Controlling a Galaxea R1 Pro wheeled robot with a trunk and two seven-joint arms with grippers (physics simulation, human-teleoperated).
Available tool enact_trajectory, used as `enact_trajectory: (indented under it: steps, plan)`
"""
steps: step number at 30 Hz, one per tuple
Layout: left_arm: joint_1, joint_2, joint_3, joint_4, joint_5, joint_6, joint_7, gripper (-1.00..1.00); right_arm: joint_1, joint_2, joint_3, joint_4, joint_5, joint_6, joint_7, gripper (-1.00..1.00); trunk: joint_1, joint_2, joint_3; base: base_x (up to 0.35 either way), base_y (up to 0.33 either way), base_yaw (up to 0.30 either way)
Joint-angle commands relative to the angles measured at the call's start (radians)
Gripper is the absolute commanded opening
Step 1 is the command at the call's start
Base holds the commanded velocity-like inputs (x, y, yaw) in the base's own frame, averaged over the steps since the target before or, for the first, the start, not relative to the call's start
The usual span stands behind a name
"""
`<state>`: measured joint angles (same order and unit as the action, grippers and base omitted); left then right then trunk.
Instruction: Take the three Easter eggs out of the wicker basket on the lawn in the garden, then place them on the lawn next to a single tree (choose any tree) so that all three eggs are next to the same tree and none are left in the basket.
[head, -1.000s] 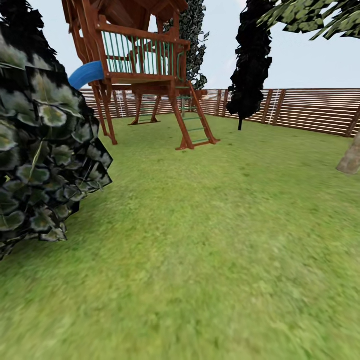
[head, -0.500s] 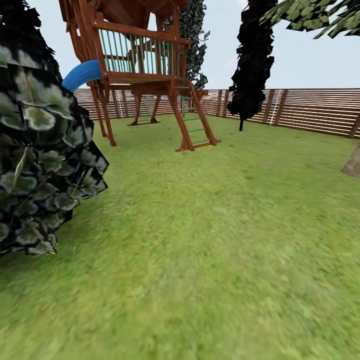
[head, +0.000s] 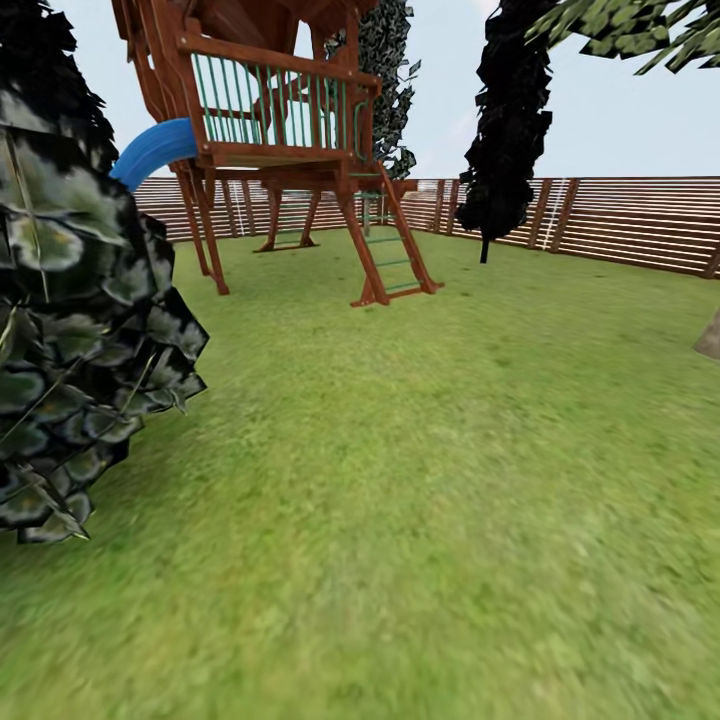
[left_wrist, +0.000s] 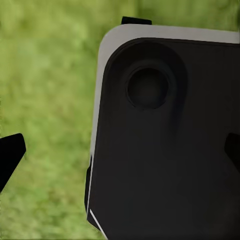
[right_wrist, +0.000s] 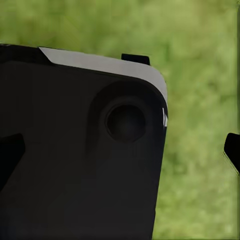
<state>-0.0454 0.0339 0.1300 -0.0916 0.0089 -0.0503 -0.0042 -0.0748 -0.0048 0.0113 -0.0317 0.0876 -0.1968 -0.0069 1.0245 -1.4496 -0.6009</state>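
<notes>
Three eggs and basket nowhere among these views; lawn (head: 420, 480) open toward playset (head: 270, 140). Gripper opening: wide. Judgement: eggs light, smooth, rounded, likely slippery; grip across middle, gently.

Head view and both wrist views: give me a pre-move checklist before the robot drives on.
1. Lawn ahead free of obstacles: ok.
2. Leafy bush close on the left, clearance: not ok, it crowds that side.
3. Playset well ahead: ok.
4. Wicker basket located: cannot tell.
5. Easter eggs located: cannot tell.
6. Left gripper and right gripper empty, fingertips apart: ok.
</notes>
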Motion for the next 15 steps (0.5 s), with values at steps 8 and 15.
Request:
enact_trajectory:
  steps: [8, 15]
  plan:
    - [-0.001, 0.0, 0.005, 0.001, 0.0, -0.003, 0.0, 1.0, -0.001, 0.0, 0.001, 0.001, 0.009, -0.002, -0.001, 1.0, 0.001, 0.0, -0.001, 0.324, 0.0, 0.0]
    - [-0.001, 0.0, 0.005, 0.001, 0.001, -0.003, 0.0, 1.0, 0.0, 0.0, 0.001, 0.002, 0.009, -0.001, -0.001, 1.0, 0.001, 0.0, -0.001, 0.324, 0.0, 0.0]
